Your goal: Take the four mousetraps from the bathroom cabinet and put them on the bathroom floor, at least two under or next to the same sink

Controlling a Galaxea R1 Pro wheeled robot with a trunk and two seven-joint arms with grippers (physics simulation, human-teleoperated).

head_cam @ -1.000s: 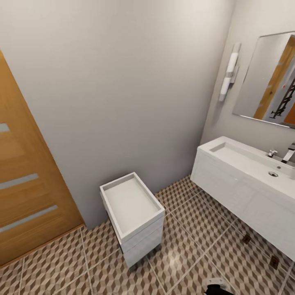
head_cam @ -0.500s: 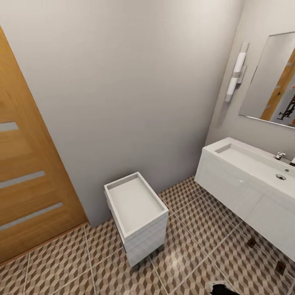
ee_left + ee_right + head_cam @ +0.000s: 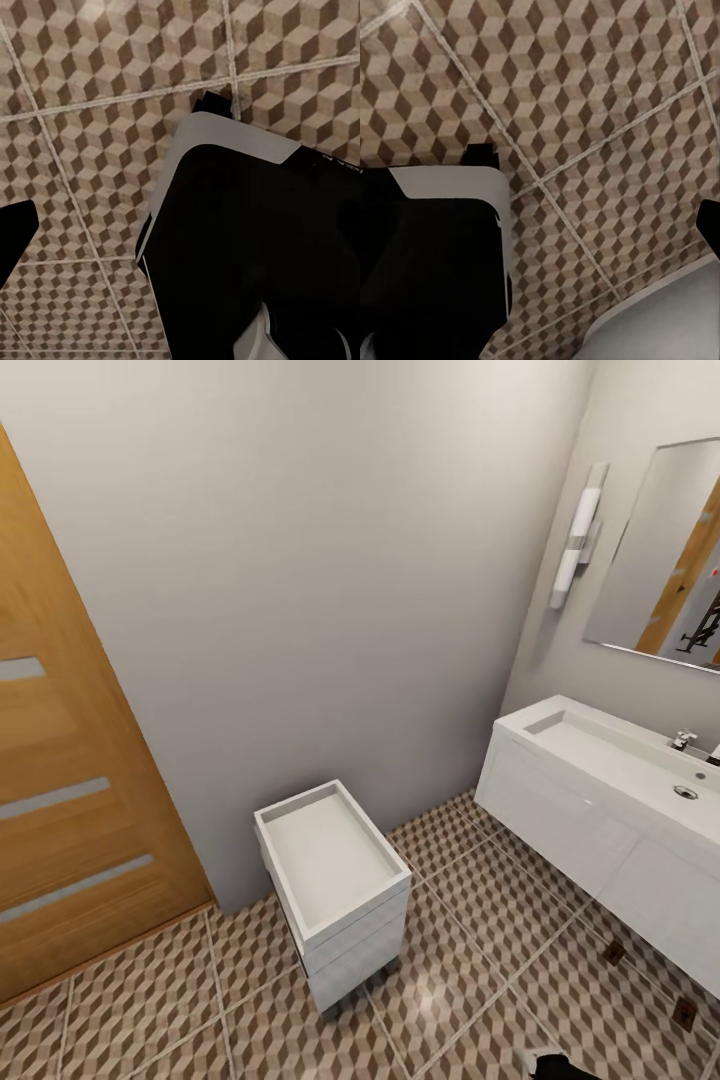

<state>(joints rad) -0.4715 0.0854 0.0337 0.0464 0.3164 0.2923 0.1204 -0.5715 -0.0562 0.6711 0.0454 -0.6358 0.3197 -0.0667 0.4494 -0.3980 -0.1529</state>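
I count two mousetraps on the bathroom floor (image 3: 470, 960): one small dark rectangle (image 3: 613, 952) and a second (image 3: 684, 1015), both flat on the tiles just below the front of the white vanity (image 3: 570, 840). They are too small for me to make out their wire parts. Above them sits one sink (image 3: 640, 760), a wide shallow white rectangular basin with a chrome tap (image 3: 684, 739) near its back edge.

The floor is cube-pattern tile in brown, beige and white, cut by pale grout lines. One small white drawer unit (image 3: 335, 890) with a tray-like top stands against the plain grey wall (image 3: 300, 580). One wooden door (image 3: 60, 780) with three pale slits is at the left. One mirror (image 3: 665, 555) and one tubular wall light (image 3: 578, 535) hang over the sink.

In both wrist views I see tiles and dark robot body parts; I cannot tell how either claw is set.
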